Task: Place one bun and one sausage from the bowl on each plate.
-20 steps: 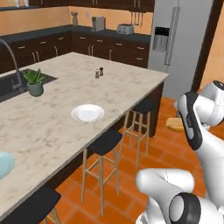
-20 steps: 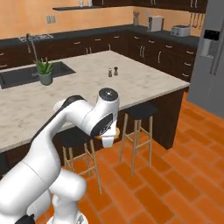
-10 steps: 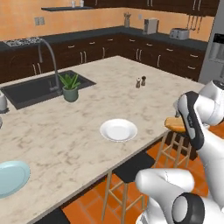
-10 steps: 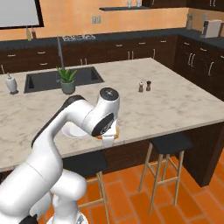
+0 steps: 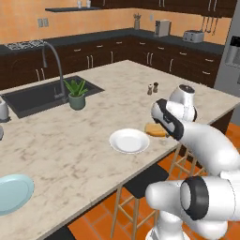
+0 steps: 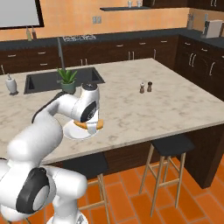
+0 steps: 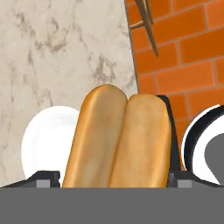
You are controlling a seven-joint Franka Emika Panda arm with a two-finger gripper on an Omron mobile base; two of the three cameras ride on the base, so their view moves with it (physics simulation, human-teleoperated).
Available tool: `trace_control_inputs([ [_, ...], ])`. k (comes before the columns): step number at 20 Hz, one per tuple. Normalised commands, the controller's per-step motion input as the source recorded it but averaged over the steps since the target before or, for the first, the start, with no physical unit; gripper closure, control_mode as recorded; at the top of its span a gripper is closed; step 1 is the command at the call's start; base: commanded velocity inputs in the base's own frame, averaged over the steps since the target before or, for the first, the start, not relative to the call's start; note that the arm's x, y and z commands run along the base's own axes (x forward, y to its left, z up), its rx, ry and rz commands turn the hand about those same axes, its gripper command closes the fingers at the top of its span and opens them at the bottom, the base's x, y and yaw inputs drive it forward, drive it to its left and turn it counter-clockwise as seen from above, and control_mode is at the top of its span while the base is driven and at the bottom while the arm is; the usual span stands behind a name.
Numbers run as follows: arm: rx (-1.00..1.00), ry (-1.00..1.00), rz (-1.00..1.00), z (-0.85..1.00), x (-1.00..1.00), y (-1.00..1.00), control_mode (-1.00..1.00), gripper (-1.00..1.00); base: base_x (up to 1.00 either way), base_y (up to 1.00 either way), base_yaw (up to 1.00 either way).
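My gripper [image 7: 111, 177] is shut on a golden split bun [image 7: 120, 140], which lies lengthwise between the two dark fingertips. The hand hovers over the near edge of the island counter with the bun [image 5: 154, 130] just right of the white plate [image 5: 129, 140]. From the other side the bun [image 6: 87, 125] hangs over that plate's [image 6: 72, 132] far rim. Part of the white plate [image 7: 46, 140] shows below and left of the bun. The pale blue plate [image 5: 13, 193] lies far left on the counter. The bowl and the sausages are out of view.
A sink with a tall faucet [image 5: 42, 96] and a potted plant [image 5: 76, 93] stand at the back of the island. Salt and pepper shakers [image 5: 153, 88] sit slightly right of centre, a soap dispenser [image 6: 12, 84] far left. Dark stools [image 6: 168, 146] stand under the counter's edge.
The base has driven along the island, so the whole scene has shifted. The white plate has come close under the hand, and the bun stays in the gripper.
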Motion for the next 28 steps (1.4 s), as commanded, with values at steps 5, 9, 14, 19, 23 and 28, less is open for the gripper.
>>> trace_control_inputs([
  [5,-0.01,0.09,0.0,-0.55,1.0,0.73,-1.0,1.0,0.0,0.0,0.0],
  [9,-0.05,0.07,-0.01,-0.47,0.98,0.14,-1.0,1.0,0.0,0.0,0.0],
  [14,-0.11,0.13,0.0,-0.89,0.73,0.46,-1.0,1.0,0.0,0.0,0.0],
  [19,0.0,0.01,0.0,-0.08,0.14,0.07,-1.0,-1.0,0.0,0.0,0.0],
  [23,0.0,-0.03,0.0,0.02,0.0,0.0,-1.0,-1.0,0.0,0.0,0.0],
  [28,0.0,-0.03,0.0,0.02,0.0,0.0,-1.0,-1.0,0.0,0.0,0.0],
])
